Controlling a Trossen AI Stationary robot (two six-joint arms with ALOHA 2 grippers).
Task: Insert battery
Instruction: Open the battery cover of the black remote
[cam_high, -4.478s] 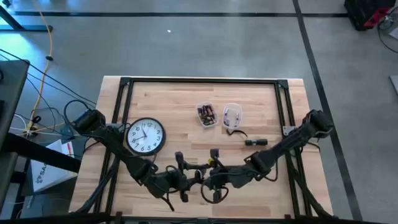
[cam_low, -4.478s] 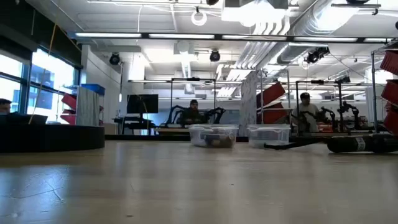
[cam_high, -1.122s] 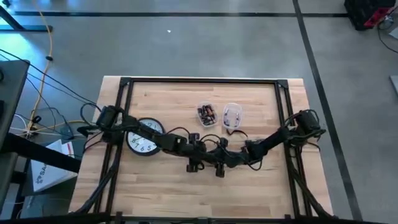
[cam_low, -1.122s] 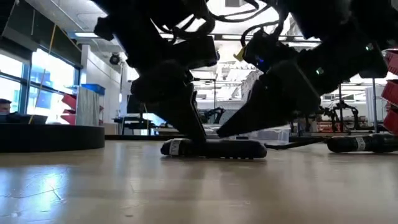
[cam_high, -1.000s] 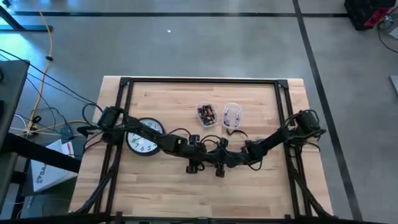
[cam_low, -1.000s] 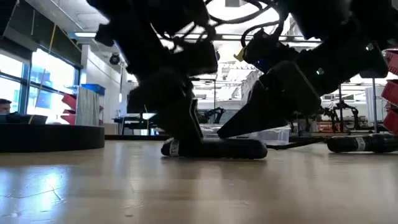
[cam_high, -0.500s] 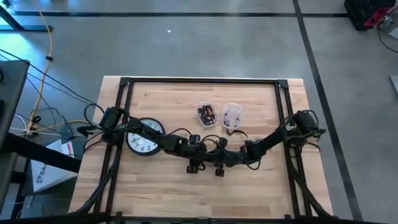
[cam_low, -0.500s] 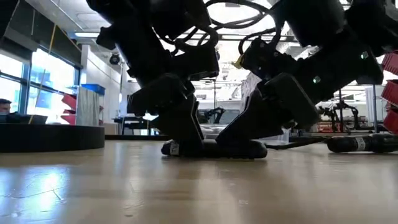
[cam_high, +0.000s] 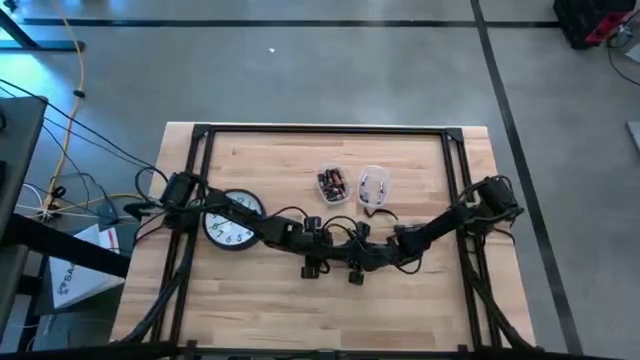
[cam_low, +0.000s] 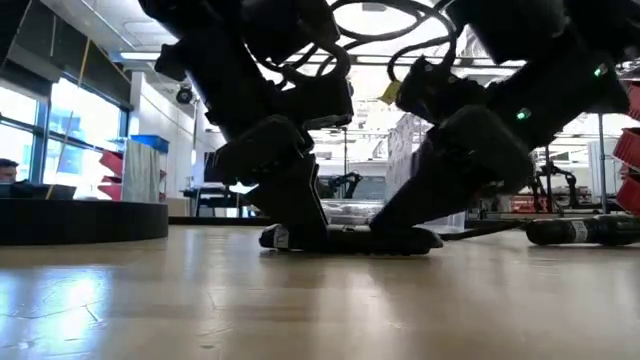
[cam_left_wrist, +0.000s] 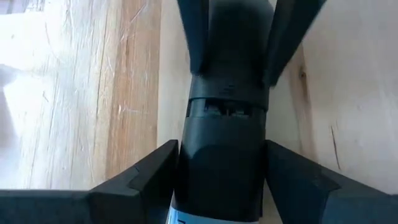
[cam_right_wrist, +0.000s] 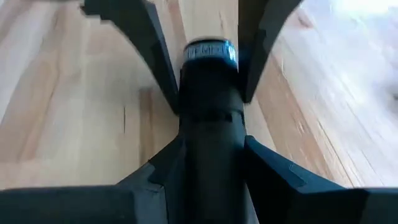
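One black cylindrical flashlight (cam_low: 350, 239) lies on the tabletop (cam_high: 420, 300) near its centre, the left end effector (cam_high: 318, 247) and right end effector (cam_high: 352, 254) each clamped on one end; rigid, smooth and probably prone to rolling, it is best gripped across the barrel, with two clear tubs (cam_high: 332, 185) beyond.

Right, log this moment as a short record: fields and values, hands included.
held item: dark cylindrical flashlight, lying flat on the wooden table
left hand: shut on one end of the flashlight
right hand: shut on the other end
round white wall clock: face up, partly under the left arm
clear plastic tub of batteries: behind the hands
second clear tub: beside it
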